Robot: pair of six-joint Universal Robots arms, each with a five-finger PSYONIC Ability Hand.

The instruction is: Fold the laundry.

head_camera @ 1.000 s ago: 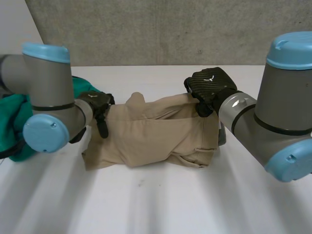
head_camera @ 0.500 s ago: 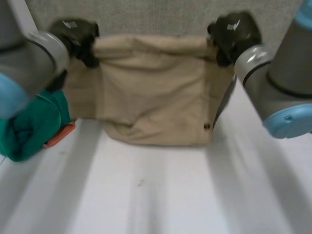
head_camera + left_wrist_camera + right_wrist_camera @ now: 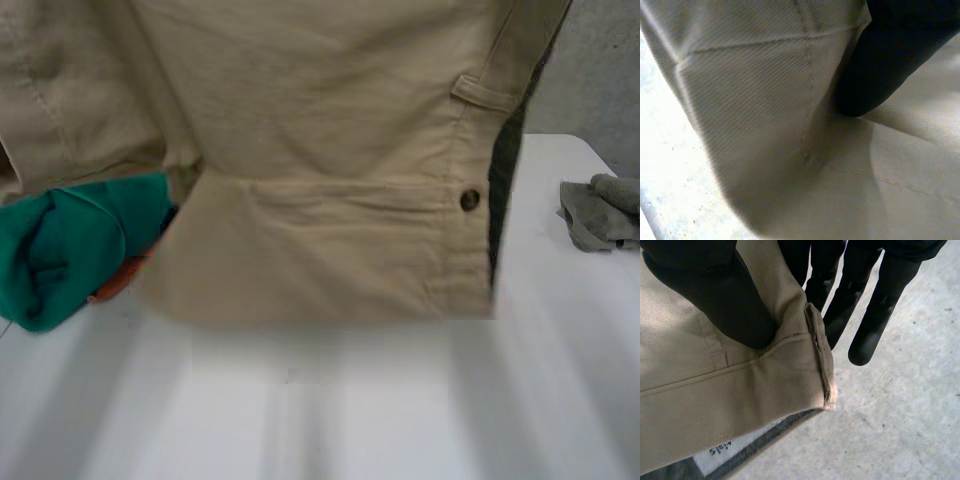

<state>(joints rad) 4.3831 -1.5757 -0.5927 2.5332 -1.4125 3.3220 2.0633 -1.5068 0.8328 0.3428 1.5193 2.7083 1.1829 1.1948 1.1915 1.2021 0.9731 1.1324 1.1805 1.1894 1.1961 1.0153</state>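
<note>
Since a second ago we see the trousers [image 3: 330, 150] lifted far higher and closer to the head camera. Then they lay bunched on the white table [image 3: 350, 410]; now they hang as a broad beige sheet with a pocket button [image 3: 469, 200] facing us. Their lower edge hangs low over the table, and we cannot tell whether it touches.

In its own wrist view, the right hand [image 3: 715, 290] pinches a stitched edge near a corner, thumb on one face. Its other fingers [image 3: 875, 310] stretch straight and slightly spread behind the cloth. A white label [image 3: 722, 452] shows on the inner side.

The left hand [image 3: 885, 60] presses a dark digit into a fold beside a seam, pinching the cloth.

By the trousers' left side, a rolled green cloth [image 3: 70, 250] lies on the table over an orange item [image 3: 115, 285]. Well apart to the right lies a crumpled grey cloth [image 3: 600, 210].
</note>
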